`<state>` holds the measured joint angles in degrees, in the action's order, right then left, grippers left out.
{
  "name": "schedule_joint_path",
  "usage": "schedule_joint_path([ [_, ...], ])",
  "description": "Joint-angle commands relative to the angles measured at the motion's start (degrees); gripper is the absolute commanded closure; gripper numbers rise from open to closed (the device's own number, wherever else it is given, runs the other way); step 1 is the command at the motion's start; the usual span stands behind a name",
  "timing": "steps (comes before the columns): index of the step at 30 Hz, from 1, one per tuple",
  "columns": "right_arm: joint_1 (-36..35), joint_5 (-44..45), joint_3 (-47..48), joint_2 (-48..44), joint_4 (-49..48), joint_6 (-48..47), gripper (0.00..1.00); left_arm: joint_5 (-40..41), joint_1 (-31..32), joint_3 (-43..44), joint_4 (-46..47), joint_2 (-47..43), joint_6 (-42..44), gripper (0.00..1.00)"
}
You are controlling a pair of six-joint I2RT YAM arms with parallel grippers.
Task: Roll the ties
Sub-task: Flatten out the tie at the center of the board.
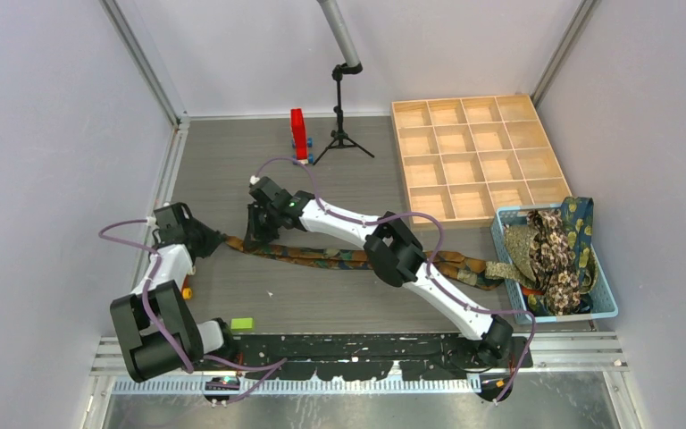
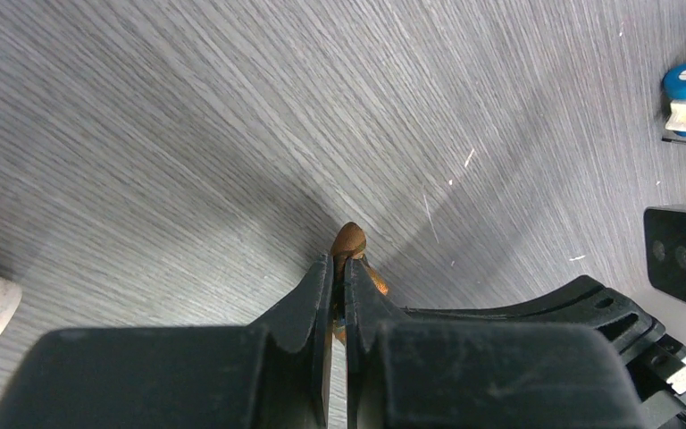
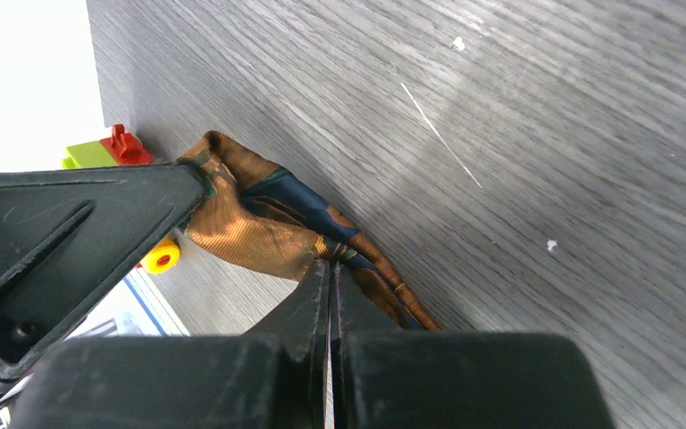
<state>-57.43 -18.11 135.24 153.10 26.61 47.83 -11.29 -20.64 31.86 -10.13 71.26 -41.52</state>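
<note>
One long orange-brown tie [image 1: 322, 256], navy and teal blotches

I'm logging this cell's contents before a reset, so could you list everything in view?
stretched tie: one, orange-brown with navy, flat across the table
heaped ties: several, count unclear, olive, tan, spotted, in the basket
basket: one, light blue, right side
compartment tray: one, pale wood, far right
tripod: one, black, far middle
toy: one, red with blue wheels, beside the tripod
green block: one, near edge, left
yellow piece: one, small, near left
left gripper: black, jaws shut on the stretched tie's tip
right gripper: black, jaws shut on the same tie, close by
</note>
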Motion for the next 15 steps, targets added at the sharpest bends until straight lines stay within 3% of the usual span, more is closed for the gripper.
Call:
schedule_joint_path([
  [1,-0.5,-0.5,2.4,0.9,-0.6,-0.1,1.00,0.4,-0.3,2.5,-2.5,-2.2,1.2,0.98],
  [15,-0.4,-1.2,2.4,2.4,-1.8,-1.5,1.00,3.6,-0.3,3.4,-8.7,-7.4,4.5,1.00],
])
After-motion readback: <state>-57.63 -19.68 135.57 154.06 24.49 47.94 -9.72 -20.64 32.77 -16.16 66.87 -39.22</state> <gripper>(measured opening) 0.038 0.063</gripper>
